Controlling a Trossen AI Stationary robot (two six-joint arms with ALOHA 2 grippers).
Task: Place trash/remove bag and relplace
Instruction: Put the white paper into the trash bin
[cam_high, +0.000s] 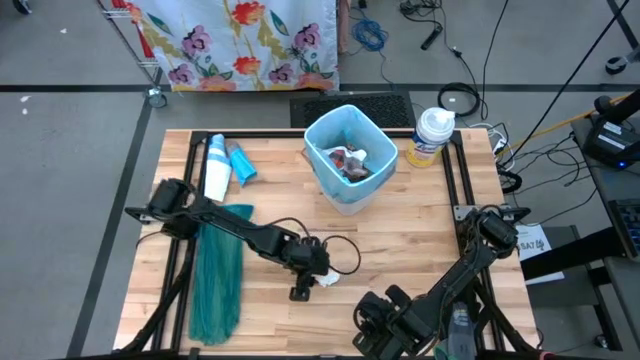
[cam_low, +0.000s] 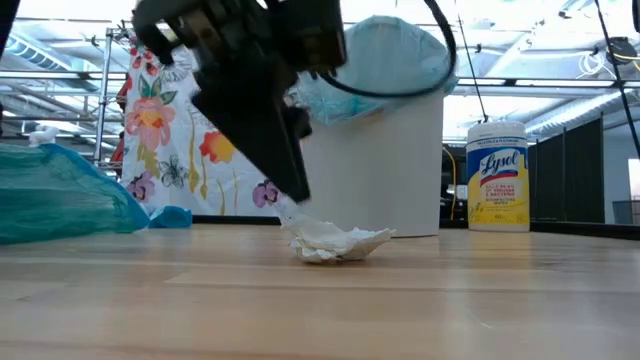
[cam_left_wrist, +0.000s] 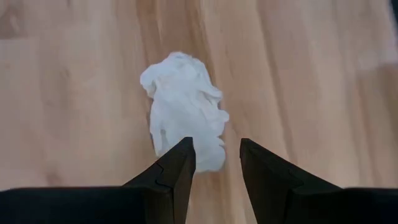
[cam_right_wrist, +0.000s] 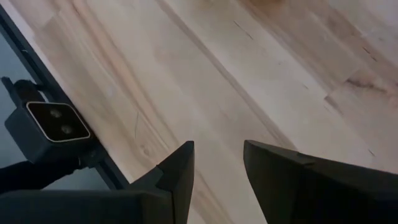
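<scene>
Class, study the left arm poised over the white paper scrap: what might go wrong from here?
1. The left tool stands open with the white paper scrap mostly off to one side, so closing may pinch only an edge.
2. The scrap is light and crumpled; it could slip free on the way to the lined bin.

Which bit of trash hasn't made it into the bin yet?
The crumpled white paper lying alone on the wooden table, right at the open left gripper. The other scraps already sit inside the blue-lined bin.

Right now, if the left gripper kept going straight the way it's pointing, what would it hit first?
Most likely the crumpled white paper scrap on the wooden table: the left gripper, jaws open, points down at its near edge.
</scene>
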